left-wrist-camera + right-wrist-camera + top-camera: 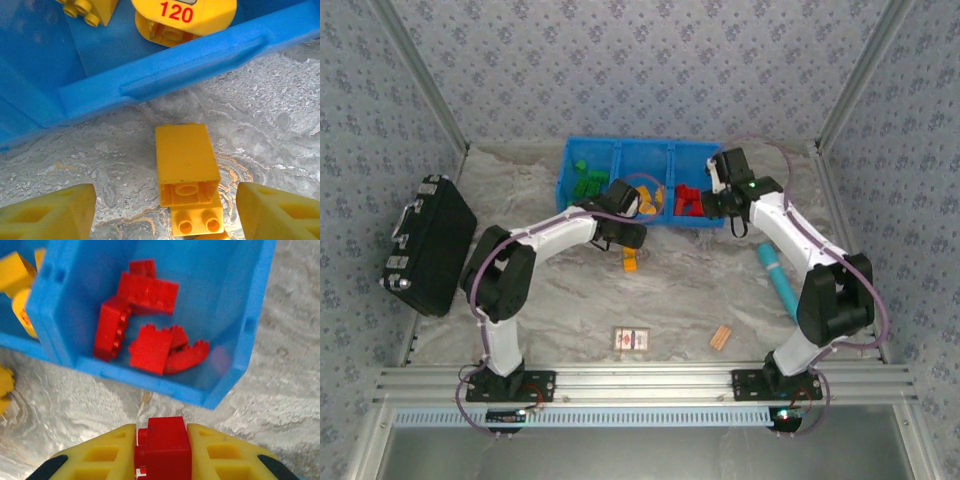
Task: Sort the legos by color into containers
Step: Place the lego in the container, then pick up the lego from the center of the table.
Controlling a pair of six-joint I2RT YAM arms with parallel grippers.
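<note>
From above, we are seeing one blue tray (640, 143) of three bins at upper centre: green legos (586, 183) left, red legos (686, 200) right.

Left wrist view: the left gripper (166, 200) is standing open, its fingers (55, 210) either side of two yellow bricks (185, 160) on the table (280, 100) at lower centre.

Right wrist view: the right gripper (162, 450) is clamping one red brick (167, 440) at the bottom edge, below at least five more in the blue bin (240, 365).

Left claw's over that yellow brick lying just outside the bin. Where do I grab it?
Pinch the yellow brick across its two long flat sides, descending from above; the open left claw straddles it. It lies on its side, and a studded brick abuts its near end, likely blocking a lengthwise grip.
</note>
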